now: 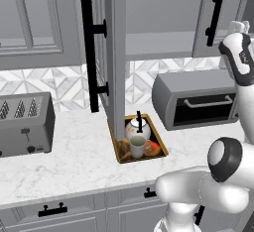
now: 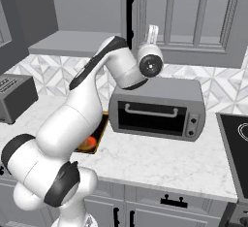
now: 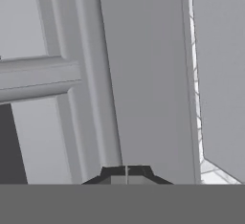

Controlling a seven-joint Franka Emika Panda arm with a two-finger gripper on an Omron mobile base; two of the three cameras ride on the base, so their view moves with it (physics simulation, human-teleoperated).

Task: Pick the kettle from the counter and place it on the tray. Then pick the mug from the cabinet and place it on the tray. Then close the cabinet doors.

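Searching every view for lettering: none legible on the toaster oven (image 1: 196,99), the toaster (image 1: 25,123) or the tray (image 1: 119,149); only a small white mark on the arm's dark wrist cover, too small to read.

Standing on the tray, on the marble surface (image 1: 69,159): the kettle (image 1: 137,127) toward the wall, the mug (image 1: 138,146) just in front of it, touching or nearly so. Partly hidden behind the edge of the open left cabinet door (image 1: 113,52), which swings out over the tray's left side with its long black bar handle (image 1: 90,55) facing the toaster. Cut off at the top of the frame, both doors; right door (image 1: 221,15) closed above the toaster oven. Seen from the right base camera, only a sliver of the tray (image 2: 98,136) with an orange patch, kettle and mug blocked by the arm.

Closed tight, tips together and holding nothing: the pincer (image 3: 127,171), close against a grey panelled door face in the hand view. Hard to tell which door from that view alone; in the left base view the wrist rises right of the toaster oven near the right door.
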